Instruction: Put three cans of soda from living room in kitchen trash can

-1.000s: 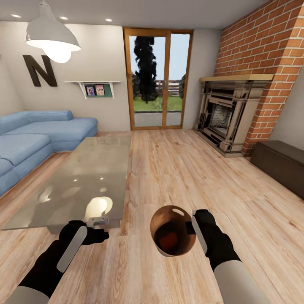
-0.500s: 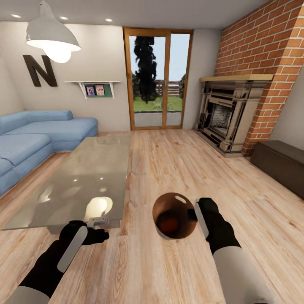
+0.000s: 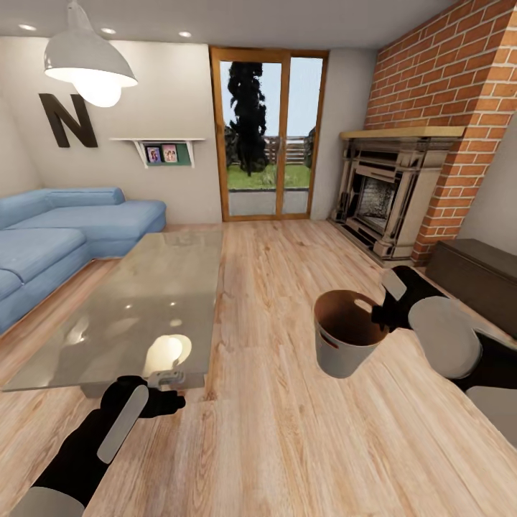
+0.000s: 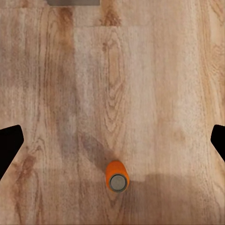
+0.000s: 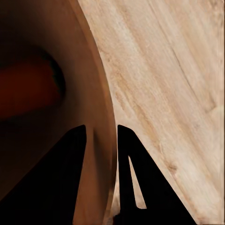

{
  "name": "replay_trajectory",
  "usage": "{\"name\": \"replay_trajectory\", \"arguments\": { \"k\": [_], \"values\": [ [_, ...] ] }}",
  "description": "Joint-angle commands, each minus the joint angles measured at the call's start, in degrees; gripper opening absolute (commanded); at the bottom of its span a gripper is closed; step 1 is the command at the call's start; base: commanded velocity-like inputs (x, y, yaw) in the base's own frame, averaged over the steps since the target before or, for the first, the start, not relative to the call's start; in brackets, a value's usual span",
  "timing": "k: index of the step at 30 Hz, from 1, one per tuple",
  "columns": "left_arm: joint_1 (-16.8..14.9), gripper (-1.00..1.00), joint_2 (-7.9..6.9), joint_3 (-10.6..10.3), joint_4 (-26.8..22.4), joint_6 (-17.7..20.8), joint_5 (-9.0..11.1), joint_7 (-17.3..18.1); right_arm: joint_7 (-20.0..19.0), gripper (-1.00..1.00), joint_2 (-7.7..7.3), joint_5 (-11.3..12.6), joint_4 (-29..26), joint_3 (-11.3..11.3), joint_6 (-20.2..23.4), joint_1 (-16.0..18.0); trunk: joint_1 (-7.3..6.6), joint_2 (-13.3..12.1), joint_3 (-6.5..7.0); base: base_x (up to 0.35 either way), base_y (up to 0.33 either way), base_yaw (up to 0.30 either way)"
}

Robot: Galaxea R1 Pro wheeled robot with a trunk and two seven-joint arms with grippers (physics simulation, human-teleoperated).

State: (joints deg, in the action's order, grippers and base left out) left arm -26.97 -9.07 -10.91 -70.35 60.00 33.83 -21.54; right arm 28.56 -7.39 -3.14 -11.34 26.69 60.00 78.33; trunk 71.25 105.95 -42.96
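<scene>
My right gripper is shut on the rim of the tash can, a grey-brown bin with a brown inside, and holds it in the air above the wooden floor. In the right wrist view the fingers pinch the bin's wall, and an orange can of soda lies dimly inside. Another orange can of soda stands upright on the floor below my left gripper, which is open and well above it. In the head view the left gripper hangs by the near corner of the low table.
This is the living room. A glass-topped low table stands left of centre, with a light-blue sofa behind it. A brick fireplace and a dark low bench line the right side. Glass doors are ahead.
My right arm has swung the bin up and to the right, from low in front of me. Its opening has tipped away, hiding the can inside from the head view. The left arm has stayed put.
</scene>
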Motion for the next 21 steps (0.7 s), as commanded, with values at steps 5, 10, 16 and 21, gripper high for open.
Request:
{"name": "replay_trajectory", "arguments": {
  "k": [5, 10, 16, 21],
  "values": [
    [0.0, 1.0, 0.08, 0.0, 0.1, 0.0, 0.0, 0.0, 2.0, -1.0, -1.6, 2.7, 4.3, 1.8, 0.0, 2.7, 0.0, 0.0, 0.0, 0.0, 0.0, 0.0],
    [0.0, 1.0, 0.1, 0.0, 0.1, 0.0, 0.0, 0.0, 2.4, -1.0, -1.58, 2.6, 5.2, 0.9, 0.0, 3.1, 0.0, 0.0, 0.0, 0.0, 0.0, 0.0],
    [0.0, 1.0, 0.17, -0.2, 0.3, 0.0, 0.1, -0.3, 2.5, -1.0, -1.06, 2.6, 5.4, 0.3, 0.0, 3.1, 0.0, 0.0, 0.0, 0.0, 0.0, 0.0],
    [0.0, 1.0, 0.2, -0.3, 2.7, 0.0, 0.1, -0.5, 2.5, -1.0, -0.28, 2.5, 5.5, 0.1, 0.0, 3.1, 0.0, 0.0, 0.0, 0.0, 0.0, 0.0]
  ]
}}
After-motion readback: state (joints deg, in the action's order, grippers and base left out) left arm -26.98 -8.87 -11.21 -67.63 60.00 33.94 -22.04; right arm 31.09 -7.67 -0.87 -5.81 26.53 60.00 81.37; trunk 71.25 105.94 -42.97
